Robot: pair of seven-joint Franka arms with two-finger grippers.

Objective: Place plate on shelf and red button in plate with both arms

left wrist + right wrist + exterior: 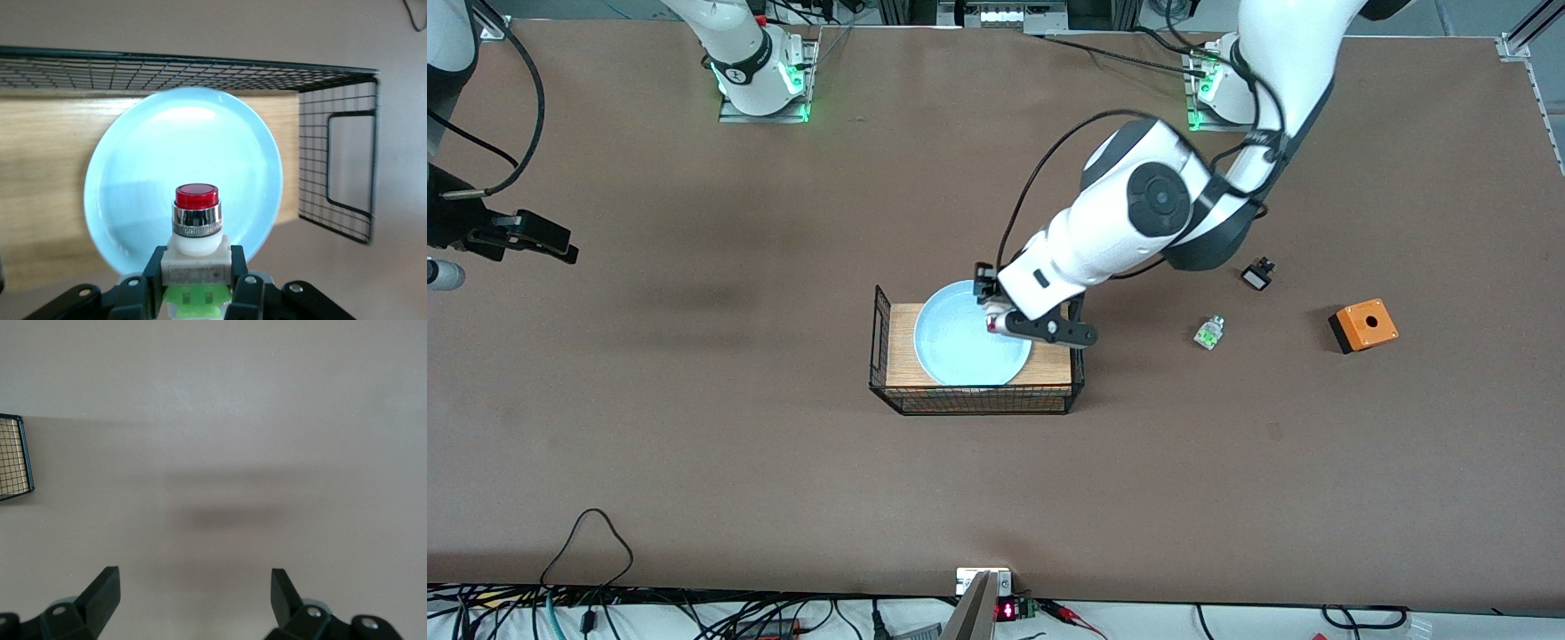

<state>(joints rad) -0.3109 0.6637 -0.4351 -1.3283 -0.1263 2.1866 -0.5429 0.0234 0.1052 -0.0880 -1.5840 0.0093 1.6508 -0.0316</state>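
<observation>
The left gripper point(198, 293) is clamped on the red button point(197, 227), cap forward, and hangs over the plate point(960, 342), at the edge toward the left arm's end of the table. The plate already lies on the wooden board inside the wire basket point(882, 356); its seating appears flat, though the arm hides part of the rim. Plate placement looks complete; the button's release onto the plate remains. The right gripper point(195, 593) waits with fingers spread, well clear of the basket.
</observation>
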